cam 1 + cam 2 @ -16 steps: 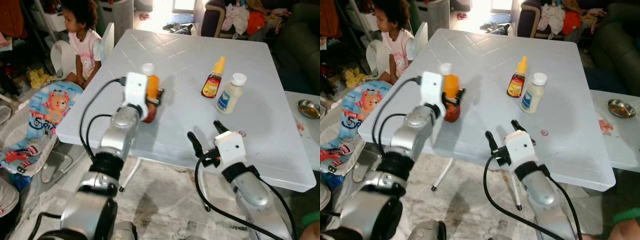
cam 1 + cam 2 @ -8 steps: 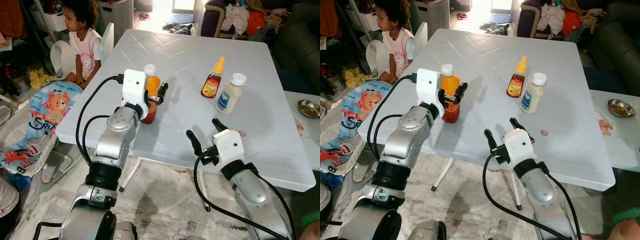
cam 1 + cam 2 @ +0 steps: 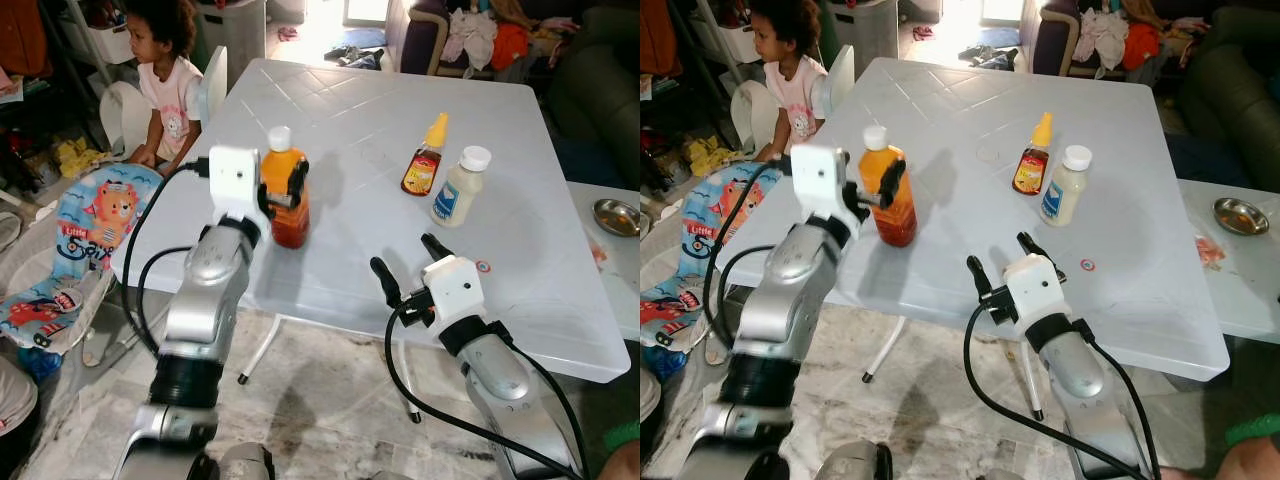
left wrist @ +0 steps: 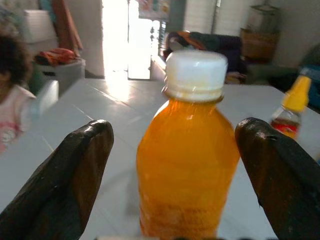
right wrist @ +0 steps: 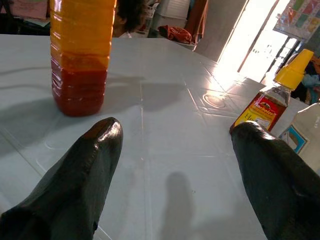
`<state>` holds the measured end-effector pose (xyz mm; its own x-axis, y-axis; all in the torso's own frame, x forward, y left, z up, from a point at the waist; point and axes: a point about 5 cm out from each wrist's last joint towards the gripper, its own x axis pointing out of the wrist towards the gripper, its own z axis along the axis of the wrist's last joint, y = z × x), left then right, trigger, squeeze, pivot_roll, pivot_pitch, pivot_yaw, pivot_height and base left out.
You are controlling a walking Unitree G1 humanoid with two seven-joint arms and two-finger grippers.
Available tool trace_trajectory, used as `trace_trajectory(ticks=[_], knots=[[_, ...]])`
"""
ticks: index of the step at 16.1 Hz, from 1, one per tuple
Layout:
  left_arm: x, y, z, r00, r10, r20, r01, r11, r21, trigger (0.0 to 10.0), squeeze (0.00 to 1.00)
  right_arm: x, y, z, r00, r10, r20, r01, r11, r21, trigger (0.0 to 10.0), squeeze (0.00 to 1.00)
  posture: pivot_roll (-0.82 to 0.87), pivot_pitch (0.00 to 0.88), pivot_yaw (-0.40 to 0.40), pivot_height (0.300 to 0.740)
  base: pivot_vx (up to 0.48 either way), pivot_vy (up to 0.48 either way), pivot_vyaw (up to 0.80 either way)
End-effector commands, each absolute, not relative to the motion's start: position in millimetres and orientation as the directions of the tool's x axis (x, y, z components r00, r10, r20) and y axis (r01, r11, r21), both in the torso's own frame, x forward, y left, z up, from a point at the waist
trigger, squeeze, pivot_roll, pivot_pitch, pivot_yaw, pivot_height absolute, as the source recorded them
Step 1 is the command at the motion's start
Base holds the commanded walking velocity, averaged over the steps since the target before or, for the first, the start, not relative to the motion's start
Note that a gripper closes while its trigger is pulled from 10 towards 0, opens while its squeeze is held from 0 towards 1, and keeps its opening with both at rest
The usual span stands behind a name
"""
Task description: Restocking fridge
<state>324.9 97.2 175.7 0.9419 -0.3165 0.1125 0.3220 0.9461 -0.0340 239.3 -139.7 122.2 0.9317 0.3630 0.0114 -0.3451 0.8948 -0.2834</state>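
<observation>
An orange juice bottle with a white cap stands upright on the white table, near its front left. My left gripper is at the bottle's upper half. It is open, one finger on each side; the left wrist view shows the bottle between the fingers with a gap on the left side only. My right gripper is open and holds nothing, low at the table's front edge. A brown sauce bottle with a yellow cap and a white bottle stand further back to the right.
A child sits beyond the table's left corner, by a baby bouncer on the floor. A metal bowl lies on a second table at the right. A sofa with clothes stands behind.
My left arm has swung to the left, its wrist now left of the bottle. The bottle has shifted a little to the left. The right gripper has hardly moved.
</observation>
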Motion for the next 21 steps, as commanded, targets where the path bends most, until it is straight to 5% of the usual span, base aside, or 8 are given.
trace_trajectory(ticks=[1, 7, 12, 16, 20, 21], knots=[[319.2, 94.3, 172.2, 0.931, -0.354, 0.092, 0.357, 0.934, -0.023, 10.0, 1.00, 241.3, -139.1, 123.8, 0.927, 0.374, 0.020, -0.352, 0.890, -0.289, 10.0, 0.00, -0.01, 0.000, -0.006, 0.740, 0.000, 0.000, 0.00], [296.6, 104.2, 162.1, 0.917, -0.391, 0.077, 0.394, 0.919, -0.028, 10.0, 1.00, 240.3, -137.6, 122.4, 0.925, 0.380, 0.024, -0.357, 0.888, -0.290, 10.0, 0.00, 0.00, 0.000, -0.007, 0.740, 0.000, 0.000, 0.00], [280.4, 145.2, 160.1, 0.976, -0.169, 0.135, 0.174, 0.984, -0.028, 10.0, 1.00, 255.0, -144.5, 128.2, 0.934, 0.355, 0.045, -0.332, 0.907, -0.261, 10.0, 0.00, 0.03, 0.000, -0.008, 0.740, 0.000, 0.000, 0.00], [261.9, 160.4, 143.4, 0.998, -0.046, 0.048, 0.046, 0.999, -0.013, 10.0, 1.00, 270.3, -158.4, 142.9, 0.955, 0.291, 0.060, -0.273, 0.939, -0.212, 10.0, 0.00, 0.02, 0.000, 0.006, 0.740, 0.000, 0.000, 0.00], [261.9, 160.4, 143.4, 0.998, -0.046, 0.048, 0.046, 0.999, -0.013, 10.0, 1.00, 270.3, -158.4, 142.9, 0.955, 0.291, 0.060, -0.273, 0.939, -0.212, 10.0, 0.00, 0.02, 0.000, 0.006, 0.740, 0.000, 0.000, 0.00], [254.1, 160.8, 120.8, 0.998, -0.057, -0.024, 0.056, 0.998, -0.039, 10.0, 0.00, 270.1, -145.8, 147.3, 0.959, 0.266, 0.102, -0.237, 0.943, -0.235, 10.0, 0.00, -0.01, 0.000, 0.007, 0.740, 0.000, 0.420, 0.00]])
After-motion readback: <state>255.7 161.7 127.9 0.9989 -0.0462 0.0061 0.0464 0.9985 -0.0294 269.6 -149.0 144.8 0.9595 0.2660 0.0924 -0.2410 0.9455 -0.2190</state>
